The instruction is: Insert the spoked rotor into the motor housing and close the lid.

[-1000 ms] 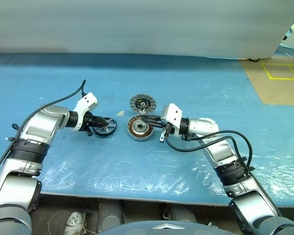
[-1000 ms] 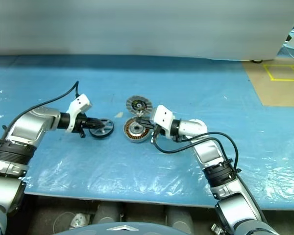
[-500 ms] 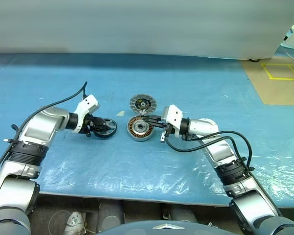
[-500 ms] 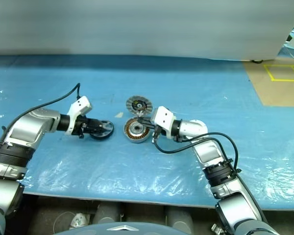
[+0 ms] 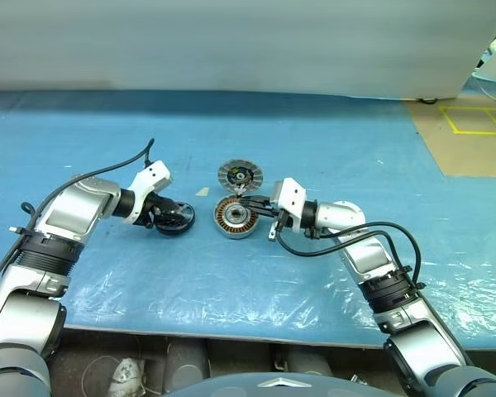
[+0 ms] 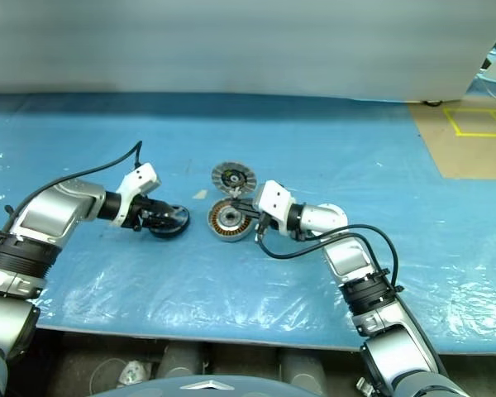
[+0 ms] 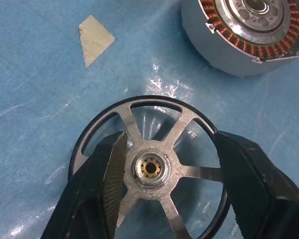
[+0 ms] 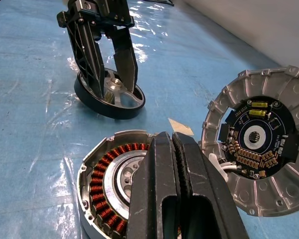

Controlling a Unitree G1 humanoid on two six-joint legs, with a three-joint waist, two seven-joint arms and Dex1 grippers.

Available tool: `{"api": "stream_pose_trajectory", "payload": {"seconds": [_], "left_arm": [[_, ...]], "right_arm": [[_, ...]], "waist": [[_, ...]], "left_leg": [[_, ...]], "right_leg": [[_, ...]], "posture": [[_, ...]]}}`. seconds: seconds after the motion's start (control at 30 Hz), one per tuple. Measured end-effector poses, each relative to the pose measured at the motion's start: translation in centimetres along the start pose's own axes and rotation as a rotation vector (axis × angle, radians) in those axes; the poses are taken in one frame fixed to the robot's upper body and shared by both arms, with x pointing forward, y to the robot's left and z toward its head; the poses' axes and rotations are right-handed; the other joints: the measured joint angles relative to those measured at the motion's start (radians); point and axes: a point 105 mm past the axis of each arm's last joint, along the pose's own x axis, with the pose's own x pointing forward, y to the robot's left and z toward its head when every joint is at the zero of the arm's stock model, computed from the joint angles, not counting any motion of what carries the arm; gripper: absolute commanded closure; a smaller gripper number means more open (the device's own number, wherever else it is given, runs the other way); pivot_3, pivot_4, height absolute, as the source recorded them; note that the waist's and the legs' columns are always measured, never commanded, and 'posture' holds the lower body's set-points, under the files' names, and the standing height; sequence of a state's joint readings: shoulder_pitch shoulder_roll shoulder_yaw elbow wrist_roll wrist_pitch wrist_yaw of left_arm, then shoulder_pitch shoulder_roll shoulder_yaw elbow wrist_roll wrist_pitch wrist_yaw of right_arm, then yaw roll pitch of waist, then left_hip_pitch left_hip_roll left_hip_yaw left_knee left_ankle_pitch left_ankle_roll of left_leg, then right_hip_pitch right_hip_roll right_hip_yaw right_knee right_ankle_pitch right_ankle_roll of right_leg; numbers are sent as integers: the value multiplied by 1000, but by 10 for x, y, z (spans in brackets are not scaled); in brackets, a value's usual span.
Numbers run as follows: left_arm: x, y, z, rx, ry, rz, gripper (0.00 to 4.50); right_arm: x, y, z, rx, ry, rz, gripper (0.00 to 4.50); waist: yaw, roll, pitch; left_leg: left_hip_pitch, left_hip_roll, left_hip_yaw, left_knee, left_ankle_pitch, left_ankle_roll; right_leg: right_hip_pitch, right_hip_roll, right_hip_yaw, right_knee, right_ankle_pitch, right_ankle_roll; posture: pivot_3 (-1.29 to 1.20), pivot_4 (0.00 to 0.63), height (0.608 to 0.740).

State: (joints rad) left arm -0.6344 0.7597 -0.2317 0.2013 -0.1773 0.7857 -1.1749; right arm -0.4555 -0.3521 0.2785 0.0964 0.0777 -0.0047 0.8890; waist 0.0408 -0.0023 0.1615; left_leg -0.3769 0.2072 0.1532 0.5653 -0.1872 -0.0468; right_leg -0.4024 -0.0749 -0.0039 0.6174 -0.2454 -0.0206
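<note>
Step in hand: picking up the spoked rotor (image 7: 152, 167); insertion not yet done, lid (image 5: 240, 174) off.
Rotor position: flat on the blue table cover (image 5: 331, 141), near the motor housing (image 5: 236, 217) on its left side, apart from it.
Left gripper (image 5: 161, 217): fingers spread, straddling the rotor hub; one finger (image 7: 97, 184) over the spokes, the other at the rim. No firm grip seen.
Right gripper (image 8: 172, 164): fingers pressed together, empty, tips over the housing edge, judged to be steadying it.
Lid position: flat, just behind the housing.
Next move: judged to need the left fingers closing on the rotor, then lift and carry across, centred over the housing.
</note>
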Motion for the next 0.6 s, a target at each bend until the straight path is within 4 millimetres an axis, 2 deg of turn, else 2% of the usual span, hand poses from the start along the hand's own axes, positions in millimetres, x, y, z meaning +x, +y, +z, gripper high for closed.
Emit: {"api": "stream_pose_trajectory", "payload": {"seconds": [0.33,0.5,0.6], "left_arm": [[-1,13,3,-30,-23,35,1577],[-15,15,17,77,-63,15,1577],[-23,20,16,109,-60,18,1577]], "right_arm": [[2,1,1,5,-7,0,4500],[2,1,0,8,-7,1,4500],[3,2,0,10,-9,1,4500]], "waist": [[2,0,0],[4,-1,1],[4,-1,1]], "left_leg": [[-1,0,0,0,0,0],[-4,0,-1,0,0,0],[-4,0,-2,0,0,0]], "right_leg": [[-1,0,-1,0,0,0],[-2,0,-2,-1,0,0],[-2,0,-3,-2,0,0]], "posture": [[0,150,740],[0,150,740],[0,150,740]]}}
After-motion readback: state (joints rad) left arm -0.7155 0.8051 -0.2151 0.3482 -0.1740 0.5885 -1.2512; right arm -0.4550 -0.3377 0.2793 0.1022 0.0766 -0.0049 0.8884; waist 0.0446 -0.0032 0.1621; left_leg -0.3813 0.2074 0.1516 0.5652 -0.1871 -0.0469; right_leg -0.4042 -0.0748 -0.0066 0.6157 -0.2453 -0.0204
